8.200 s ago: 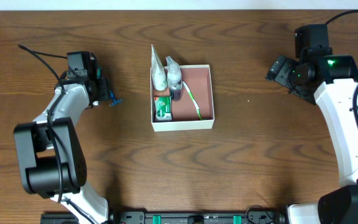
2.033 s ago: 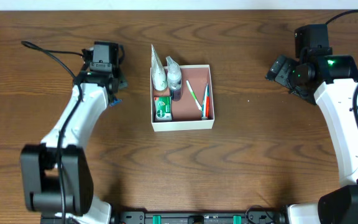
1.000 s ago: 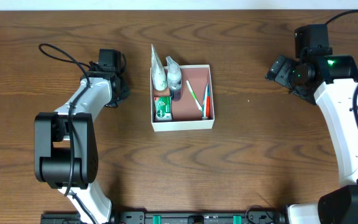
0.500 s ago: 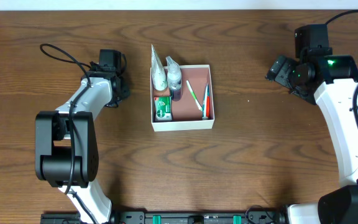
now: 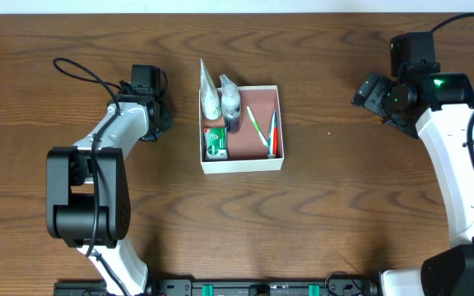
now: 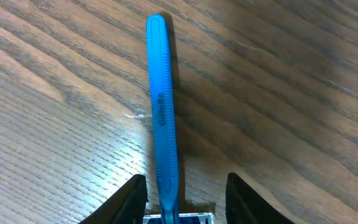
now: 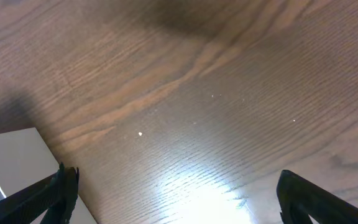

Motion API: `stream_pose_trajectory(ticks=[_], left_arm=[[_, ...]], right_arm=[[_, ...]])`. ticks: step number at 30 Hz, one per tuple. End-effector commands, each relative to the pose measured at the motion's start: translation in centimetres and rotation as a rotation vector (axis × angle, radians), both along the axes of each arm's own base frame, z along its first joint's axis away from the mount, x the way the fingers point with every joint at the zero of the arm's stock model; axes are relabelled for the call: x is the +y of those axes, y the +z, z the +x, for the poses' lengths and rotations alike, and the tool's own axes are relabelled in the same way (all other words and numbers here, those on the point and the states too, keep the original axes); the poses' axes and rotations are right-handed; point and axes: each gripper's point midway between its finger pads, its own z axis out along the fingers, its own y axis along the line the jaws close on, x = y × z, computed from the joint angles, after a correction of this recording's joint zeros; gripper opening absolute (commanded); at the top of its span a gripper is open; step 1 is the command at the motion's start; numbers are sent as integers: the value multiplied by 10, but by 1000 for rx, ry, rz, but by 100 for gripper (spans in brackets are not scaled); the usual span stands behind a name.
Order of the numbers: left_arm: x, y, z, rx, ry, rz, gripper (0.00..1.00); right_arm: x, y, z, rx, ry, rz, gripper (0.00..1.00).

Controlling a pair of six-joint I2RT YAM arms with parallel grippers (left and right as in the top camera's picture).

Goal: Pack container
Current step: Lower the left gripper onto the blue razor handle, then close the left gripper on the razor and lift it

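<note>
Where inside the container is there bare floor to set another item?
In the container, bare floor lies between the green box and the toothbrushes, and along the far wall. The left side, with tubes and bottle, is crowded.

container (image 5: 243, 166): square, shallow, open top, white walls, reddish-brown floor. Sits flat and upright near table centre, slightly toward 12 o'clock. Partly filled:
- white tube (image 5: 210, 97) and small bottle (image 5: 231, 100) at its 11 o'clock corner, tips past the rim
- green box (image 5: 214, 141) at 8 o'clock
- two toothbrushes (image 5: 273, 136) by the 3 o'clock wall

Floor shows mid-box.
</note>
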Motion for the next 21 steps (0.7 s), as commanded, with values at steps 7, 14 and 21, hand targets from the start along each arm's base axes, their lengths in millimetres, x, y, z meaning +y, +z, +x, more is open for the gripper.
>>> stream_pose_trajectory(ticks=[7, 14, 21], left_arm=[[1, -13, -10, 38, 14, -4, 42], [2, -21, -18, 59, 14, -2, 41], [2, -22, -17, 49, 13, -2, 26]], right_arm=[[-3, 12, 1, -34, -8, -1, 99], [-3, 12, 1, -34, -7, -1, 99], [-3, 12, 1, -34, -7, -1, 99]])
